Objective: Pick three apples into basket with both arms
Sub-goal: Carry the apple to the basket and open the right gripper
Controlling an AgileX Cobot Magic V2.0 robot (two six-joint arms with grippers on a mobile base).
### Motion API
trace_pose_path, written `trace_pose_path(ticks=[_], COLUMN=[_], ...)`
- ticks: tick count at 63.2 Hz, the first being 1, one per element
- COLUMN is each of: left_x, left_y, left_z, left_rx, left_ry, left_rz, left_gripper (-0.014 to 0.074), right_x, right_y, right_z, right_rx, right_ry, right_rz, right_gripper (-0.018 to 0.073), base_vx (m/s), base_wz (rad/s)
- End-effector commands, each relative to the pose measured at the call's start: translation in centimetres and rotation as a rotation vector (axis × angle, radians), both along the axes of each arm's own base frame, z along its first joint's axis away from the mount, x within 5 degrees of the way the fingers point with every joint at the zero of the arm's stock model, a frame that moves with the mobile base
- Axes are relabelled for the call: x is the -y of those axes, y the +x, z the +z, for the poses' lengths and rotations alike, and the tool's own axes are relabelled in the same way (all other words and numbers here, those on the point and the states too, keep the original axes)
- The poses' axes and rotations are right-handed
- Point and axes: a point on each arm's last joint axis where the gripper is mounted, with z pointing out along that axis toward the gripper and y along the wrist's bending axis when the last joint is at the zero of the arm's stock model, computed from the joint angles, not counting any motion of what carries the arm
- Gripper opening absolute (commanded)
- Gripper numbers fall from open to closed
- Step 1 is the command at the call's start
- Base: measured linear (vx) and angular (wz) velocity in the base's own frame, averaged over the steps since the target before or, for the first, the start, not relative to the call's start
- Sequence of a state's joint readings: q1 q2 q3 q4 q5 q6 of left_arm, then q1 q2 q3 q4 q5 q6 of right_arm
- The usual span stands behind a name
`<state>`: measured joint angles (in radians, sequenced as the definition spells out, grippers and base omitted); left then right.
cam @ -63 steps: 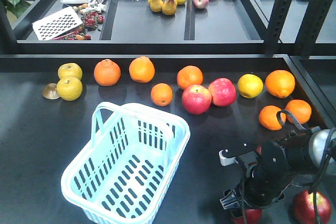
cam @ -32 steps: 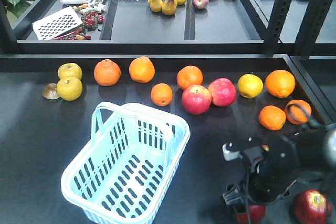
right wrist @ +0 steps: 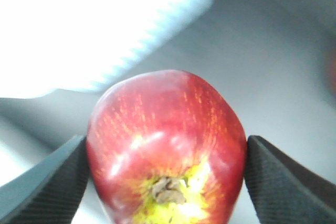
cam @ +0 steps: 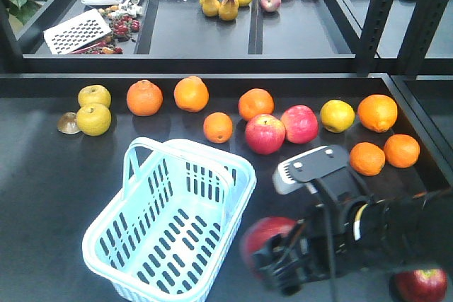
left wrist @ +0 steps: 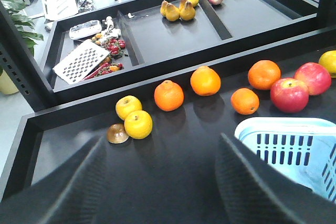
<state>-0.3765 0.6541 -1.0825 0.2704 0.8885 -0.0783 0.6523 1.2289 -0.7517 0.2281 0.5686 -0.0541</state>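
right arm (cam: 396, 230): black, cabled | wrist plate (cam: 311, 167): grey-white, perhaps two screws | fingers (right wrist: 47, 184): dark, ribbed

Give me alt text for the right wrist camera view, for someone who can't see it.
A dark red apple, yellow-green at the bottom, fills the frame, gripped on both sides by the black fingers of the right gripper. Behind it, upper left, the pale blue basket is washed out by glare, above a blurred grey tabletop.
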Motion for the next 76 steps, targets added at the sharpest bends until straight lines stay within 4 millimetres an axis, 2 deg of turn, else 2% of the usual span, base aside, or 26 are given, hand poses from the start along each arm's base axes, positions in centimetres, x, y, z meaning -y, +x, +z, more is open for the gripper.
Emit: trace_pose_path(ticks=[1, 11, 19, 27, 34, 43, 50, 57, 69, 76], left_x=[0.0, 0.0, 0.0, 0.0, 0.0, 0.0, 0.0, 0.0, 0.0, 0.0], left_y=[0.1, 0.1, 0.1, 0.1, 0.1, 0.1, 0.1, 0.1, 0.1, 0.1], left_z=[1.1, 1.1, 1.1, 1.1, 1.1, 1.1, 1.1, 1.1, 1.1, 1.1], left_rx=[0.072, 0.072, 0.072, 0.072, 0.072, 0.072, 0.072, 0.072, 0.072, 0.072], left_ry=[-0.017, -0.017, -0.017, -0.017, -0.017, -0.017, -0.017, -0.017, -0.017, -0.017], left_rz=[-0.003, -0.003, -0.003, -0.003, -0.003, -0.003, -0.003, -0.003, -0.003, -0.003], left_gripper=[0.0438, 0.0438, 0.0438, 0.0438, 0.0438, 0.0438, 0.0438, 0.0438, 0.0438, 0.0438], right_x=[-2.0, -4.5, -6.7, -8.7, -10.1, -11.7, -12.3, -12.2, -12.0, -11.2], right_y=[-0.3, 0.6, 2.7, 4.6, 5.7, 6.0, 5.7, 5.6, 5.4, 4.7], right_z=[2.0, 2.3, 2.8, 2.0, 1.1, 0.5, 0.5, 0.5, 0.6, 1.4], right_rx=[0.126, 0.161, 0.18, 0.156, 0.103, 0.096, 0.113, 0.106, 0.089, 0.066], right_ry=[0.137, 0.159, 0.15, 0.111, 0.091, 0.08, 0.077, 0.076, 0.063, 0.028], right_rz=[0.026, 0.073, 0.094, 0.124, 0.13, 0.158, 0.192, 0.191, 0.196, 0.219], right_gripper=[0.0275, 0.0275, 0.0277, 0.0302, 0.0385, 0.0517, 0.0638, 0.0704, 0.0705, 0.0689], base_vx=[0.0, 0.0, 0.0, 0.0, 0.0, 0.0, 0.0, 0.0, 0.0, 0.0], base_wz=[0.0, 0.0, 0.0, 0.0, 0.0, 0.0, 0.0, 0.0, 0.0, 0.0])
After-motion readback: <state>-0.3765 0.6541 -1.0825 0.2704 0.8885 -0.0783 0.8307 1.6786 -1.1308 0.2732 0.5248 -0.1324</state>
